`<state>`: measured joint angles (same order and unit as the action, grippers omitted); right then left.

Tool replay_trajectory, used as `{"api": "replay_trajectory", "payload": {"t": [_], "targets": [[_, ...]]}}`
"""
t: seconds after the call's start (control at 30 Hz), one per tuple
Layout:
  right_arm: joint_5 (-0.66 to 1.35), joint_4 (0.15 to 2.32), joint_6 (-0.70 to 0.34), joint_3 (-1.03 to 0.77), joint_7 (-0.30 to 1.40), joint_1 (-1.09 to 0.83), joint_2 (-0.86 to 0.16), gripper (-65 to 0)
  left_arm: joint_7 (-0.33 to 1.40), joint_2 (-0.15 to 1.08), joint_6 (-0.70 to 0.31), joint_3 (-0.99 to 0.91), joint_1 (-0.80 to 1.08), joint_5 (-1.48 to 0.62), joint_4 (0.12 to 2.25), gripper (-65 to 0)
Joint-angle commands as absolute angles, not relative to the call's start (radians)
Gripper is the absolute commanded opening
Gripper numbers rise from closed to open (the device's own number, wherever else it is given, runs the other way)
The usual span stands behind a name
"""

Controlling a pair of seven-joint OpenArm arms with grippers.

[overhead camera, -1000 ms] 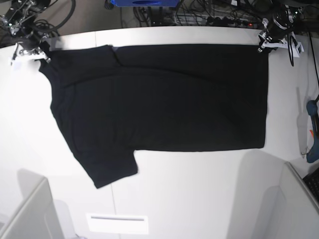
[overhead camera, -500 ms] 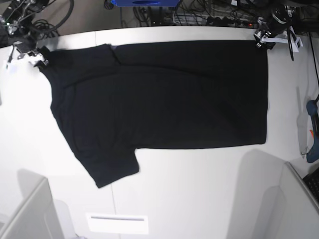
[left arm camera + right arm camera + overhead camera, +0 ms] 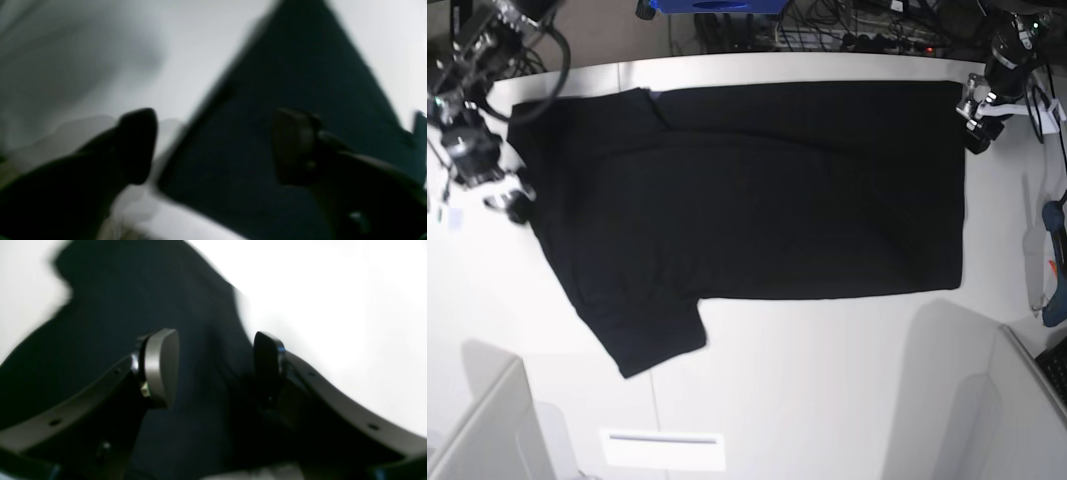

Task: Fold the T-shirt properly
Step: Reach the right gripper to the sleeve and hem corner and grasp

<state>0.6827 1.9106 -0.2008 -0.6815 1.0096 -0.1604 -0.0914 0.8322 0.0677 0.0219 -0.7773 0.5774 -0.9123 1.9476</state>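
Note:
The black T-shirt (image 3: 757, 200) lies flat on the white table (image 3: 827, 380), plain side up, with one sleeve pointing to the front left. My left gripper (image 3: 976, 132) is open and empty just beyond the shirt's far right corner. In the blurred left wrist view it (image 3: 215, 146) hovers over a corner of the shirt (image 3: 300, 76). My right gripper (image 3: 511, 205) is open and empty at the shirt's left edge. In the right wrist view it (image 3: 213, 370) hangs over the black cloth (image 3: 116, 306). No print shows.
A blue tool (image 3: 1055, 265) lies at the table's right edge. A white label (image 3: 662, 448) sits at the front. Grey panels (image 3: 482, 430) stand at both front corners. Cables and a blue box (image 3: 717, 5) lie behind the table.
Both grippers have let go of the shirt's far corners, opened and moved toward the front. The shirt's far edge now lies flat on the table.

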Motion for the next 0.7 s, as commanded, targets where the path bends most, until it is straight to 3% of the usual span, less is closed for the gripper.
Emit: {"api": "replay_trajectory", "payload": {"t": [0.0,0.1,0.23,0.33,0.47,0.67], "targets": [[0.690,1.908,-0.194,-0.657,0.987,-0.107,-0.116,-30.9,0.823,0.076,0.019,-0.771,0.582,-0.914,1.963,-23.0],[0.624,1.796,-0.137,-0.562,0.986,0.050,-0.133,-30.6,0.823,0.084,0.019,-0.751,0.556,-0.917,1.965,-38.8],[0.507,1.509,-0.136,-0.456,0.972,0.266,-0.157,-30.3,0.823,0.084,0.019,-0.748,0.545,-0.917,1.965,-65.0],[0.453,1.274,-0.136,-0.404,0.894,0.401,-0.174,-29.7,0.823,0.091,0.019,-0.754,0.545,-0.911,1.965,-65.0],[0.427,0.974,-0.136,-0.268,0.736,0.545,-0.223,-23.6,0.823,0.107,0.019,-0.754,0.549,-0.911,1.965,-65.0],[0.427,0.506,-0.136,-0.085,0.456,0.740,-0.274,-22.7,0.823,0.117,0.019,-0.756,0.550,-0.911,1.965,-65.0]]}}
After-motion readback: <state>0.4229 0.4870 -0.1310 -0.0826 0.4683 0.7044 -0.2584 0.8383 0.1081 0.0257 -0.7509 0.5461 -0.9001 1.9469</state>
